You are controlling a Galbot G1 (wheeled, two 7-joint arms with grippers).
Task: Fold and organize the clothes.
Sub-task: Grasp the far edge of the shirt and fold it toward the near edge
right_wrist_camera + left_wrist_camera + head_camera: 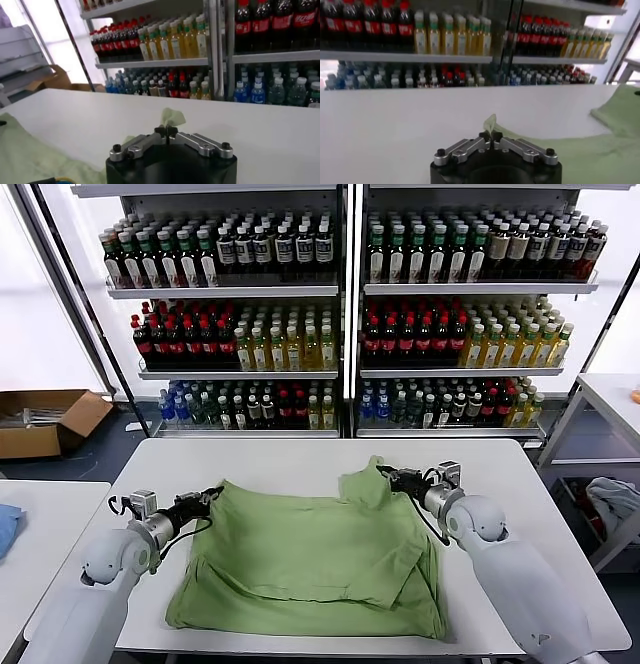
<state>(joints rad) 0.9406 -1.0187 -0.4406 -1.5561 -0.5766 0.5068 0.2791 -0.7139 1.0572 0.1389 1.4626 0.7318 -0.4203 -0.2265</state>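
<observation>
I have the light green soft short-sleeved shirt (pixel 310 559) lying plain side up on the white rectangular table (pixel 300 456), spread across the middle and front of the tabletop with folds along its near edge. My left gripper (pixel 213 495) sits low at the shirt's far left corner, and in the left wrist view its fingers are clenched together on a small peak of green cloth (pixel 490 123) that sticks up between the tips. My right gripper (pixel 385 475) is at the far right corner, where the fabric is bunched up into a raised flap; the right wrist view shows its fingers pinched tight on a similar tuft of the shirt (pixel 171 118). Both arms reach in from the near corners of the table. Behind the table stand tall shelves of bottled drinks (pixel 340 314), and an open brown cardboard box (pixel 45 422) sits on the floor to the left.
</observation>
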